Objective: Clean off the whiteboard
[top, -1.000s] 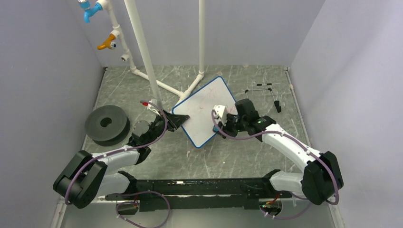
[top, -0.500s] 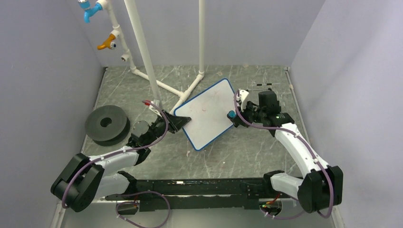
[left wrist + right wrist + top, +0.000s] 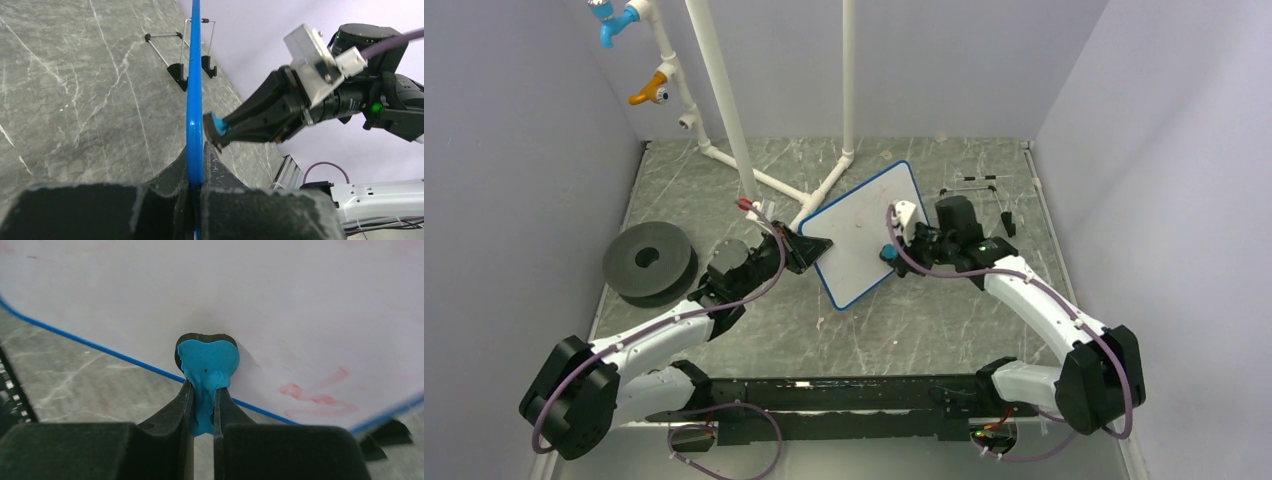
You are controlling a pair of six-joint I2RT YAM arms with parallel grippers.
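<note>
The whiteboard (image 3: 861,225) is white with a blue rim and is held tilted above the table; faint red smears remain on it (image 3: 320,396). My left gripper (image 3: 816,245) is shut on its left edge; in the left wrist view the rim (image 3: 194,90) runs edge-on between my left gripper's (image 3: 196,167) jaws. My right gripper (image 3: 892,250) is shut on a small blue eraser (image 3: 207,364) with a black pad, pressed against the board's face (image 3: 250,290) near its lower edge. The eraser also shows in the left wrist view (image 3: 218,125).
A silver wire easel stand (image 3: 984,195) lies at the back right, also in the left wrist view (image 3: 182,60). A dark foam ring (image 3: 649,262) sits at the left. White pipes (image 3: 724,110) rise at the back, with coloured taps (image 3: 649,92).
My right gripper swept the eraser from the board's lower edge out to its right edge, then back to its lower part. My left arm moved the board slightly right and turned it a little.
</note>
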